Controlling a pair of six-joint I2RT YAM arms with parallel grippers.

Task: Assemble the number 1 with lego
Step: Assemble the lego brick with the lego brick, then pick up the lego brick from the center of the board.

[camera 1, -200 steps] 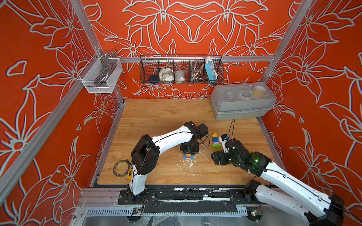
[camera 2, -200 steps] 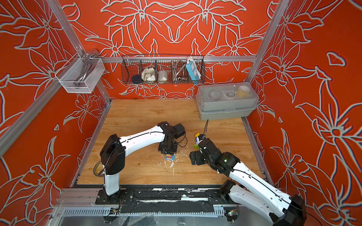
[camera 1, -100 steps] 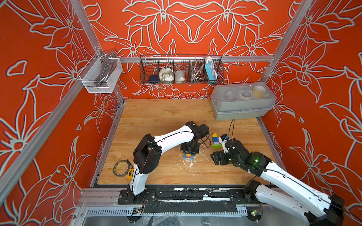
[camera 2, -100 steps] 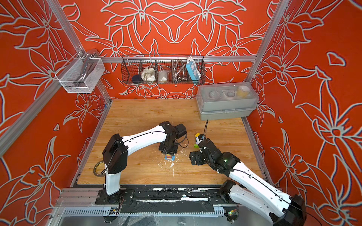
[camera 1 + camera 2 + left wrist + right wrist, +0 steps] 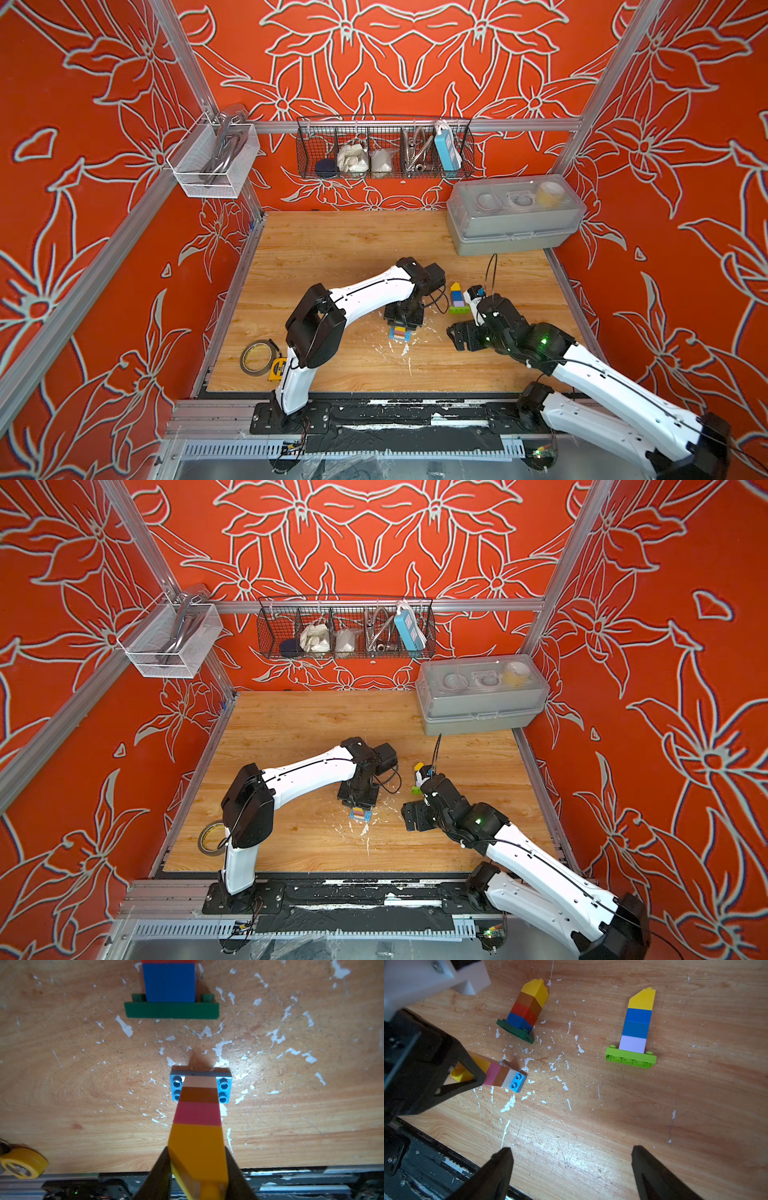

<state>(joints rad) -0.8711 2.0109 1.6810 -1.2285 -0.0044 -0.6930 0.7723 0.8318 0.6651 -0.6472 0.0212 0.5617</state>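
Note:
A lego tower of yellow, pink, brown and white bricks stands on a light blue plate on the wood. My left gripper reaches down from above. It is shut on the yellow top brick, one finger against each side. In both top views the tower peeks out under that gripper. A second tower with a dark green plate lies on its side just behind it. A third tower has a lime plate. My right gripper is open over bare wood.
A tape roll and a yellow tape measure lie at the front left. A grey lidded box sits at the back right. A wire basket hangs on the back wall. White flecks dot the wood.
The left arm's elbow has drifted slightly to the right while its gripper stays on the tower. The right arm has not moved.

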